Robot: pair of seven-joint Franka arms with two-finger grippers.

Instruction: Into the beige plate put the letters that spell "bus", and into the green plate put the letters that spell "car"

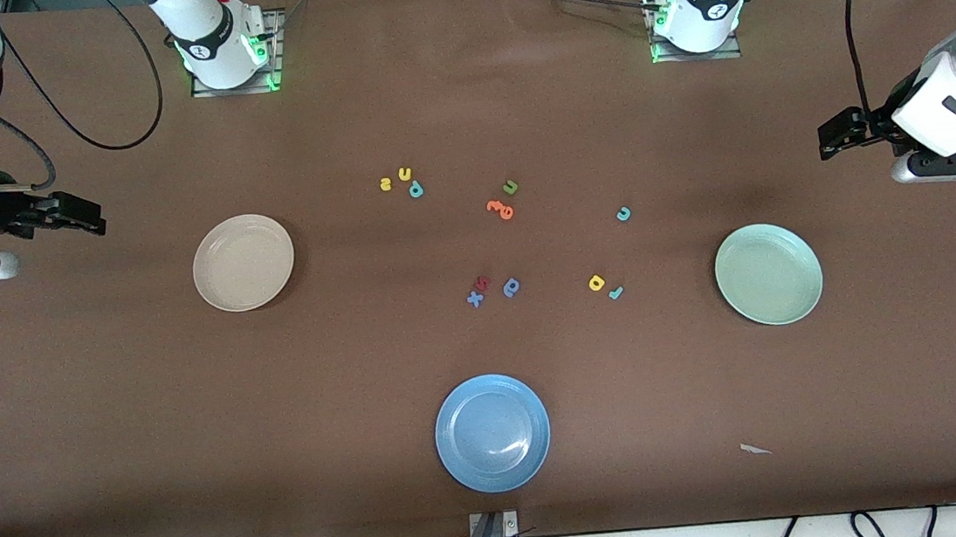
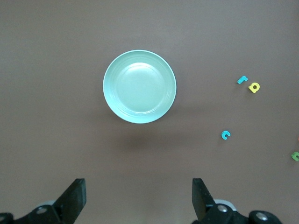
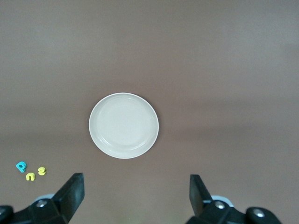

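The beige plate [image 1: 243, 262] [image 3: 124, 125] lies toward the right arm's end. The yellow s [image 1: 386, 184] [image 3: 41, 171], yellow u [image 1: 405, 173] [image 3: 30, 176] and teal b [image 1: 415, 190] [image 3: 21, 166] cluster mid-table. The green plate [image 1: 768, 273] [image 2: 140, 86] lies toward the left arm's end, with the teal c [image 1: 623, 214] [image 2: 225, 135], yellow a [image 1: 596, 282] [image 2: 254, 87] and teal r [image 1: 616, 293] [image 2: 241, 79] beside it. My right gripper [image 1: 96, 219] [image 3: 136, 193] hangs open over bare table by the beige plate. My left gripper [image 1: 824, 140] [image 2: 139, 196] hangs open by the green plate. Both hold nothing.
A blue plate [image 1: 492, 432] sits near the front camera's edge of the table. A green u [image 1: 510, 186], orange letters [image 1: 500, 208], a red letter [image 1: 484, 282] and two blue letters [image 1: 475, 299] lie mid-table between the two clusters. A paper scrap [image 1: 754, 449] lies near the front edge.
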